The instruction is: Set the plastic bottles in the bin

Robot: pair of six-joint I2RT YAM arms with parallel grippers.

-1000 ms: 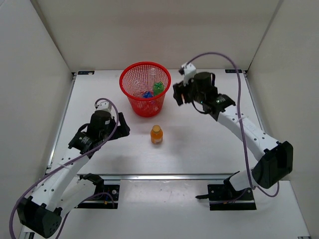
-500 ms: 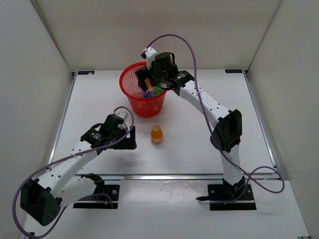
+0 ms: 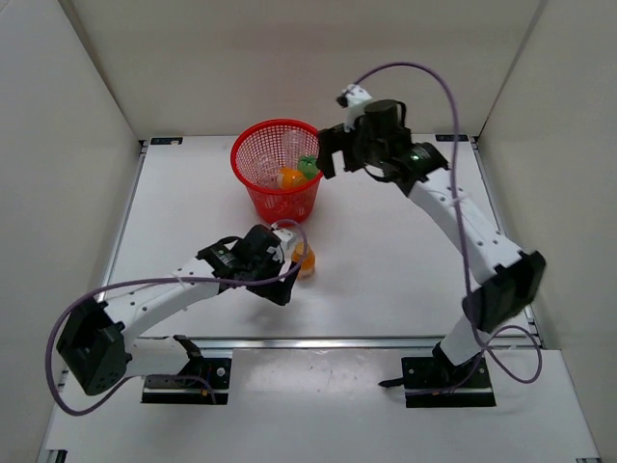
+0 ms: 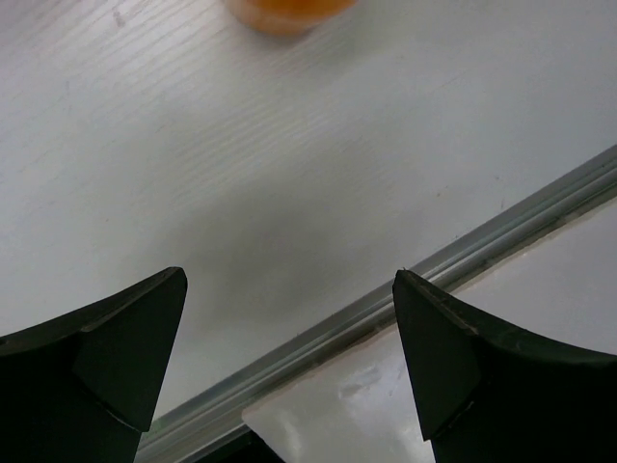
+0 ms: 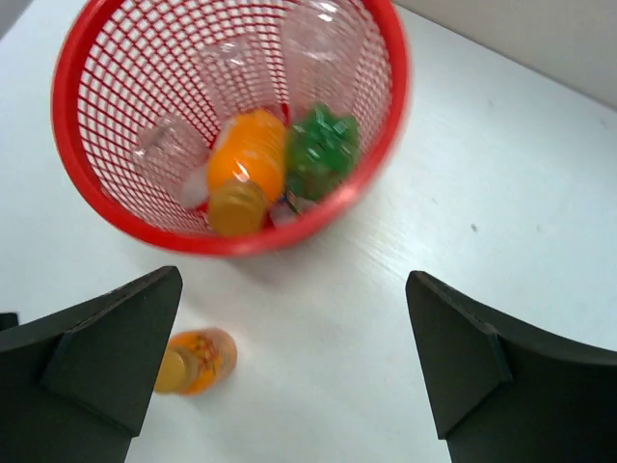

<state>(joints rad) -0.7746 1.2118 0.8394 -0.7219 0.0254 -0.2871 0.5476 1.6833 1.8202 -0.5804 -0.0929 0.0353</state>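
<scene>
The red mesh bin (image 3: 253, 147) stands at the back of the table. Inside it lie an orange bottle (image 5: 246, 169), a green bottle (image 5: 323, 154) and clear bottles (image 5: 231, 72). My right gripper (image 3: 326, 157) hovers open and empty by the bin's right rim (image 5: 222, 241). A second orange bottle (image 3: 307, 258) stands on the table in front of the bin, also visible in the right wrist view (image 5: 196, 361). My left gripper (image 3: 285, 280) is open just left of that bottle. In the left wrist view only the bottle's edge (image 4: 287, 12) shows, beyond the fingertips and not between them.
A metal rail (image 4: 386, 309) runs along the table's near edge, under the left gripper. White walls enclose the table on the left, back and right. Both arm bases (image 3: 448, 371) sit below the rail.
My right gripper opened over the bin, where an orange bottle now lies, and drew back to the right. My left arm swung right, up to the orange bottle on the table.
</scene>
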